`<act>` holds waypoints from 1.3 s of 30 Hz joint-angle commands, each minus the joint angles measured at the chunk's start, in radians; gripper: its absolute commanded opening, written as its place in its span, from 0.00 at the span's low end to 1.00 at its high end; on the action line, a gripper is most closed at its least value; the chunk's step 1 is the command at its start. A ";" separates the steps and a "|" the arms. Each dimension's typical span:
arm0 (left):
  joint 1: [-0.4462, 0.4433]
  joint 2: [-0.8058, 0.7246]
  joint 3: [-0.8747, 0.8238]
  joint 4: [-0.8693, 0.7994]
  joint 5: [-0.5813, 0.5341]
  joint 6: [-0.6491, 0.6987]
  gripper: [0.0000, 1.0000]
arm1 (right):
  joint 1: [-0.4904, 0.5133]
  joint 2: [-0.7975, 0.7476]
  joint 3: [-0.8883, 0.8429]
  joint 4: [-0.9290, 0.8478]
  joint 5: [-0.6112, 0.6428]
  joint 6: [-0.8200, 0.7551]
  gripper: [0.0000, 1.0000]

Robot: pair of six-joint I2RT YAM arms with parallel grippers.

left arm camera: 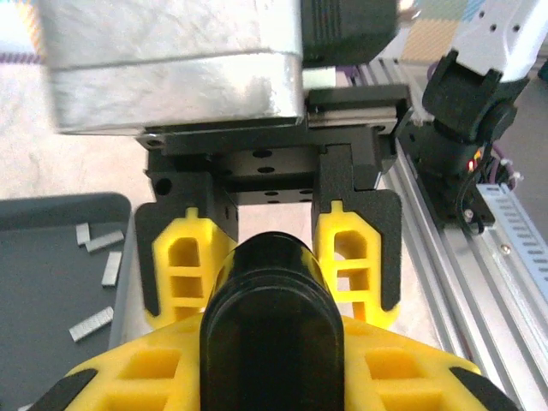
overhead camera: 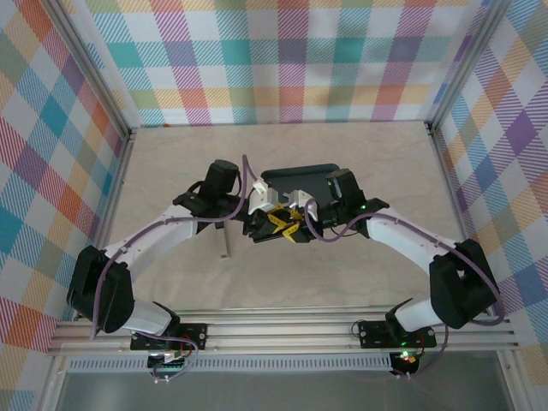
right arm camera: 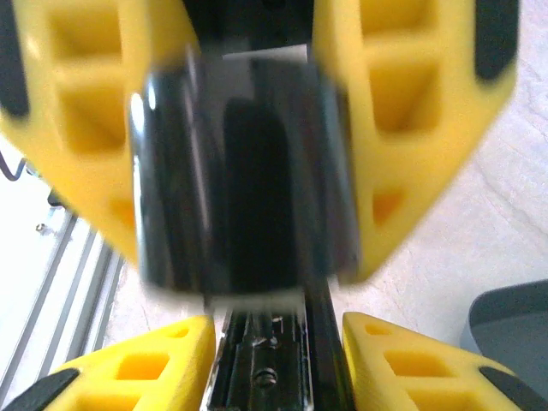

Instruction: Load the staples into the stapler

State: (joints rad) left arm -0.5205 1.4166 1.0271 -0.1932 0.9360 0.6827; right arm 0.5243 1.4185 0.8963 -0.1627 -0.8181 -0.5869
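Above the table | your left gripper (left arm camera: 270, 355) clamps the black stapler (left arm camera: 270, 295), jaws nearly closed | your right gripper (right arm camera: 278, 372) flanks its exposed metal channel, fingers tight alongside; you cannot tell whether they grip | staples (left arm camera: 111, 268) lie loose on the dark grey tray (left arm camera: 47, 351) beside the grippers.

Glossy black stapler (left arm camera: 272, 325), probably plastic; dull grey metal staples (left arm camera: 92, 324) on a matt dark tray (left arm camera: 43, 282).

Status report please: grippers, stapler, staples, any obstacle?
Left gripper shut on stapler. Right gripper around stapler, grip unclear. Staples loose in tray. No obstacle seen.
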 commanded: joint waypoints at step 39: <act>0.140 -0.275 -0.508 0.466 -0.867 -0.837 0.11 | -0.151 -0.348 -0.253 0.230 -0.083 0.126 0.00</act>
State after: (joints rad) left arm -0.4507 1.1107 0.5510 0.3664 0.3729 -0.1570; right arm 0.3721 1.1347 0.6407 0.0074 -0.7319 -0.4553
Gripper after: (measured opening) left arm 0.280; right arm 0.395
